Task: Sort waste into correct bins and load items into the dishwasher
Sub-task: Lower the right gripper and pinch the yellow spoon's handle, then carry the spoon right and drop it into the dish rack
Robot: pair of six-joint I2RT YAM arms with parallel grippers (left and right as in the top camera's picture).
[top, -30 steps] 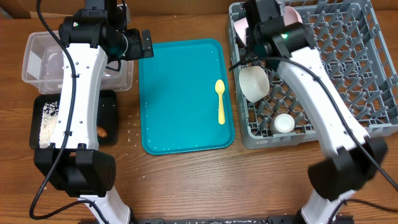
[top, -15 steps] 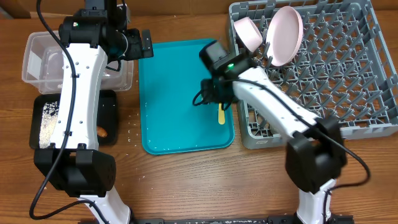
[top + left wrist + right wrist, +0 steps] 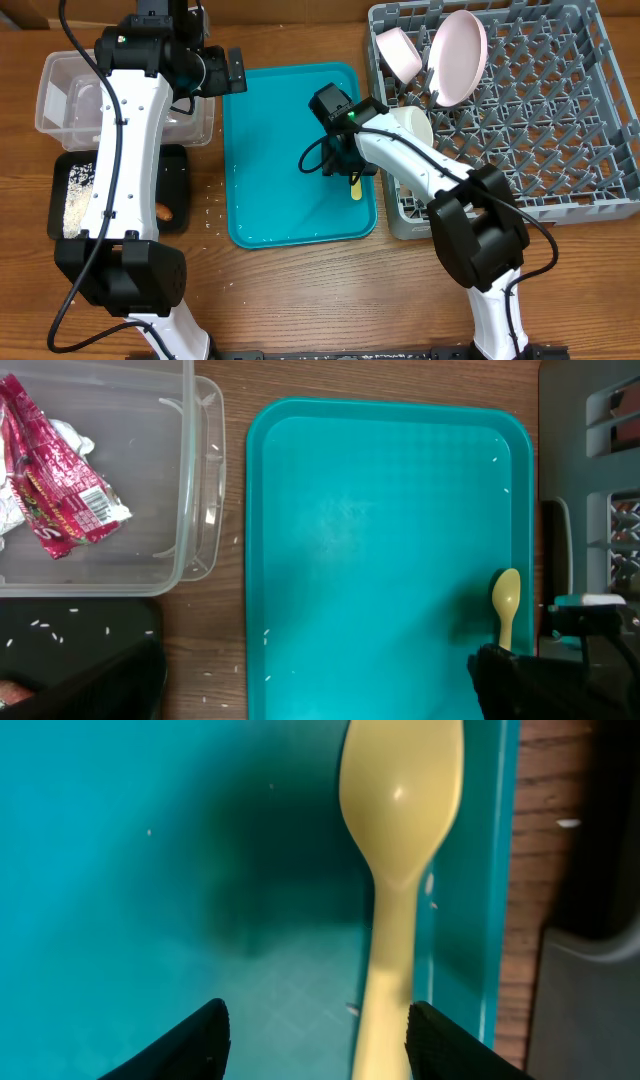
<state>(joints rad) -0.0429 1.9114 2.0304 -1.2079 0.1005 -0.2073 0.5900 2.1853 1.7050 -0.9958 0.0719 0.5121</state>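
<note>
The yellow spoon (image 3: pixel 355 187) lies on the right side of the teal tray (image 3: pixel 280 150); it also shows in the left wrist view (image 3: pixel 506 603). My right gripper (image 3: pixel 344 166) is low over it and open. In the right wrist view the spoon (image 3: pixel 400 840) has its handle between the open fingers (image 3: pixel 315 1025), close to the right one. My left gripper (image 3: pixel 232 70) hangs open and empty over the tray's top left (image 3: pixel 320 695). The red-and-white wrapper (image 3: pixel 60 490) lies in the clear tub (image 3: pixel 60 90). Rice (image 3: pixel 78 195) and a brown stick (image 3: pixel 165 212) lie in the black tray (image 3: pixel 178 160).
The grey dish rack (image 3: pixel 560 120) stands at the right and holds a pink plate (image 3: pixel 460 55), a pinkish bowl (image 3: pixel 400 52) and a white bowl (image 3: pixel 412 125). Loose rice grains (image 3: pixel 212 205) lie on the wood left of the teal tray.
My right arm swung from the dish rack left to the teal tray and came down over the spoon. My left arm has not moved.
</note>
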